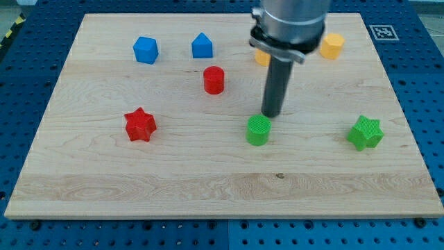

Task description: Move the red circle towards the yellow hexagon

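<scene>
The red circle [214, 80] is a short red cylinder standing on the wooden board, above the board's middle. The yellow hexagon [331, 45] sits near the view's top right. A second yellow block [261, 57] is mostly hidden behind my arm, so its shape cannot be made out. My tip [271, 114] is at the end of the dark rod, right of and below the red circle, apart from it. The tip is low over the board just behind the green circle [259, 130] and only in the view meets its top edge.
A blue hexagon-like block [146, 50] and a blue house-shaped block [202, 46] lie at the top left. A red star [140, 125] lies at the left, a green star [365, 132] at the right. The wooden board [104, 194] lies on a blue pegboard.
</scene>
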Robot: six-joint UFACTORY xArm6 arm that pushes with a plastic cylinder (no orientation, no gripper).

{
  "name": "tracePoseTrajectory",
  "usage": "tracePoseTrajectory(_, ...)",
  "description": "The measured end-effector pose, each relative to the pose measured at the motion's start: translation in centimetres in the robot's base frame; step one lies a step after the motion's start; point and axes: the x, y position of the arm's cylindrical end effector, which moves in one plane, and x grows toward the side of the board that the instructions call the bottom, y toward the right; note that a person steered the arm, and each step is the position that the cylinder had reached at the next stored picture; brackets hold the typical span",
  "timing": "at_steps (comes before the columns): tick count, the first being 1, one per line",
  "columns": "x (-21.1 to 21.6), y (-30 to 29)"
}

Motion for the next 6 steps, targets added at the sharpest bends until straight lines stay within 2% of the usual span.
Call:
tracePoseTrajectory(2,-1.2,-10.5)
tracePoseTrajectory(3,-3.5,-12.4)
tracePoseTrajectory(4,-5.6,-8.5)
tracePoseTrajectory(6,-5.0,4.8)
